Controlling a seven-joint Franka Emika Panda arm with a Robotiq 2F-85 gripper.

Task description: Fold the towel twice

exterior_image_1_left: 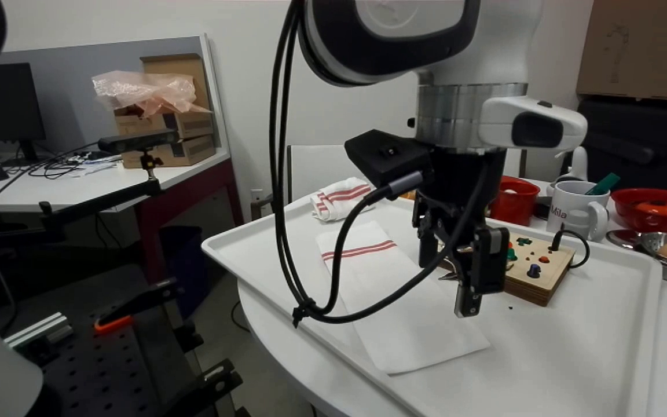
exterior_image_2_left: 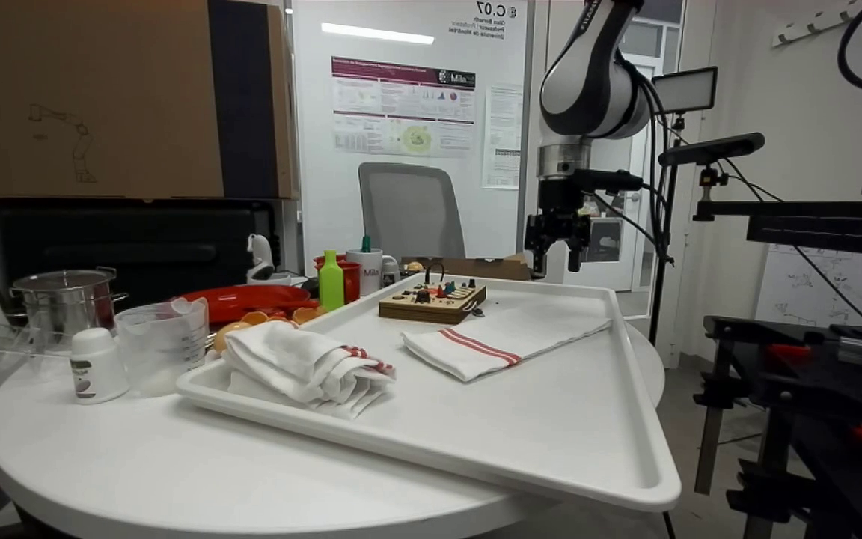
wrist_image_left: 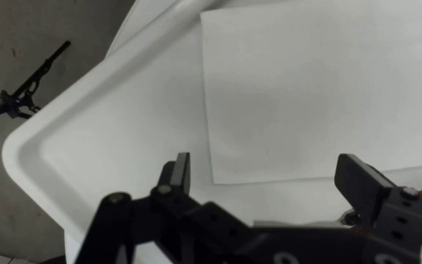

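Note:
The towel (exterior_image_1_left: 403, 307) lies flat on the white tray, a long white rectangle with red stripes near its far end. It also shows in an exterior view (exterior_image_2_left: 491, 340), stripes towards that camera. The wrist view shows its plain white end (wrist_image_left: 306, 91), with one corner between the fingers; the stripes are out of that view. My gripper (wrist_image_left: 264, 161) is open and empty. In both exterior views the gripper (exterior_image_1_left: 452, 286) (exterior_image_2_left: 557, 263) points down and hangs above the tray, apart from the towel, near its plain end.
The tray (exterior_image_2_left: 431, 448) has a raised rim. A wooden toy board (exterior_image_1_left: 542, 272) sits beside the towel. A crumpled white cloth (exterior_image_2_left: 296, 367) with red stripes lies in a tray corner. A mug (exterior_image_1_left: 574, 208), a red cup (exterior_image_1_left: 516, 202) and bowls stand beyond the rim.

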